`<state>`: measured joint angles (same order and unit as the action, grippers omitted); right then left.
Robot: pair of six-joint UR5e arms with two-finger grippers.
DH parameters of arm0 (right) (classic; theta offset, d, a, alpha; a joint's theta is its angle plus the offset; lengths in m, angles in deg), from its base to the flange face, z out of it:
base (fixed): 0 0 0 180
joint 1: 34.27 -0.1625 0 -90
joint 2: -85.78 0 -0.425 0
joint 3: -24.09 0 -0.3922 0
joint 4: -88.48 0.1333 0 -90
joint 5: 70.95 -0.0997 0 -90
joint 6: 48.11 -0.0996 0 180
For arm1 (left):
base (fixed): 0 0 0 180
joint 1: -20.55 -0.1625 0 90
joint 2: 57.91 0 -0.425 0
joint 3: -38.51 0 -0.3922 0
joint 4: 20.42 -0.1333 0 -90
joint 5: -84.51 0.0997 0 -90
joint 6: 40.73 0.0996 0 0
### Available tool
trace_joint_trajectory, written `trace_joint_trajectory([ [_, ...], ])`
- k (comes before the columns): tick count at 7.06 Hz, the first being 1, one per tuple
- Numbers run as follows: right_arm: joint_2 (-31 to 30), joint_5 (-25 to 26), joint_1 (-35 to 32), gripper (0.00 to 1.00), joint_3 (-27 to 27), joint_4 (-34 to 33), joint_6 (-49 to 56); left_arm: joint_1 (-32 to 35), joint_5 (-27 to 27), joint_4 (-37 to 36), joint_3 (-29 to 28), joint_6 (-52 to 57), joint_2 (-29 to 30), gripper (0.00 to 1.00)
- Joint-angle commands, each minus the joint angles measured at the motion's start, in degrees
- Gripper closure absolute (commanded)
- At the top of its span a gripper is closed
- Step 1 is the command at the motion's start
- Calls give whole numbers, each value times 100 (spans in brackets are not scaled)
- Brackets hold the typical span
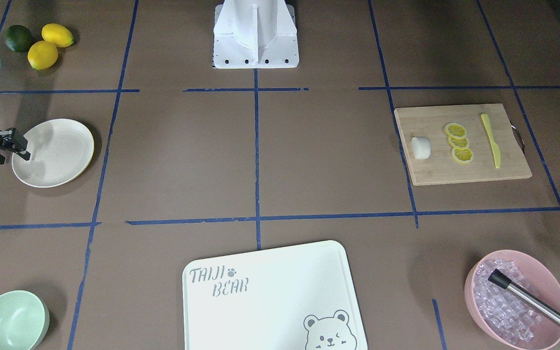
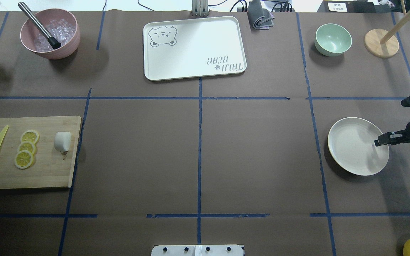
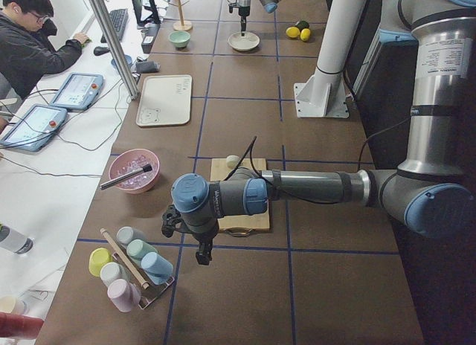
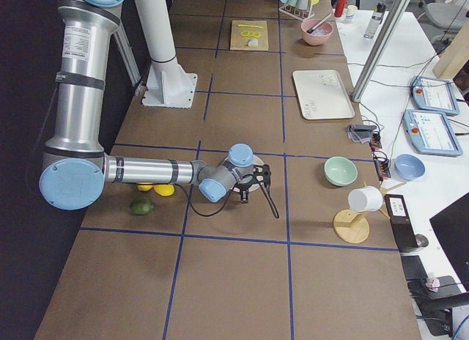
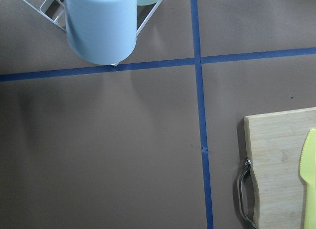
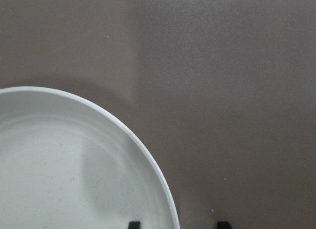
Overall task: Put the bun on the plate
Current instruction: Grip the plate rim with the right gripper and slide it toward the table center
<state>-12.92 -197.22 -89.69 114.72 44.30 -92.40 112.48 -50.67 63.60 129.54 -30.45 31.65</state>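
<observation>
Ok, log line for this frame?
bun: on wooden board, untouched | plate: empty | right gripper: open at plate rim | left gripper: beside board, state unclear

Both arms are silver-grey tubes joined by rounded grey housings with pale blue end caps. The left arm (image 3: 312, 187) has dark bands near its elbow, a thin black cable (image 3: 247, 150) arching off its forearm, and a white label (image 3: 439, 62) of small print on its upright link. The right arm (image 4: 146, 171) carries a matching label (image 4: 79, 50). The left gripper (image 3: 187, 244) and right gripper (image 1: 14, 156) are black and angular. The white pedestal (image 1: 255, 34) has a ribbed column and a flat foot edged with dark screws
</observation>
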Motion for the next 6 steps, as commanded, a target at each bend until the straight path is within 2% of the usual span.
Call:
trace_joint_trajectory([
  [1,0,-55,-4,97,25,6,-1,0,0,0,-7,0,0,0],
  [3,9,-108,-4,97,243,6,-1,0,0,-9,-7,0,0,0],
  [4,113,-360,5,97,549,-11,-53,0,0,0,2,9,0,0],
  [6,1146,-512,31,95,544,-55,-1383,0,0,0,-7,9,0,0],
])
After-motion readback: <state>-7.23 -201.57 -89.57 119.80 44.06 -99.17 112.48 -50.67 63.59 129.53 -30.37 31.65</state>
